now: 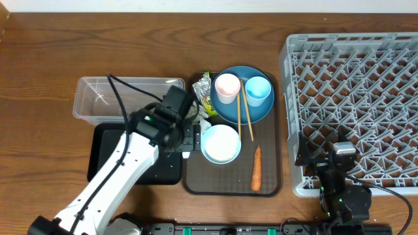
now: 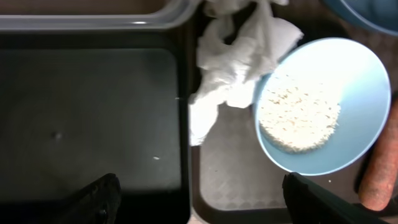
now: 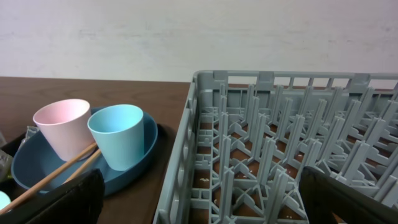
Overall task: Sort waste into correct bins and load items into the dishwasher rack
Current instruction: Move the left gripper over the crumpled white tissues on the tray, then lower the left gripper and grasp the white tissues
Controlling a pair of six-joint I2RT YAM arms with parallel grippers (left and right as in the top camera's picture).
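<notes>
- Left hand [image 2: 199,190]: fingers spread, holding nothing, above the left rim of the brown serving tray [image 1: 225,181].
- Right hand [image 3: 199,186]: fingers spread, empty, right of the tray.
- Tray front: light blue bowl, contains white rice scraps [image 2: 298,115].
- Tray left edge: crumpled white tissue [image 2: 230,68].
- Tray front right: small orange carrot [image 1: 257,168].
- Tray rear: round blue plate [image 1: 262,112] carries 1 pink cup [image 1: 227,87], 1 light blue cup [image 1: 258,90] and 2 wooden chopsticks [image 1: 244,111].
</notes>
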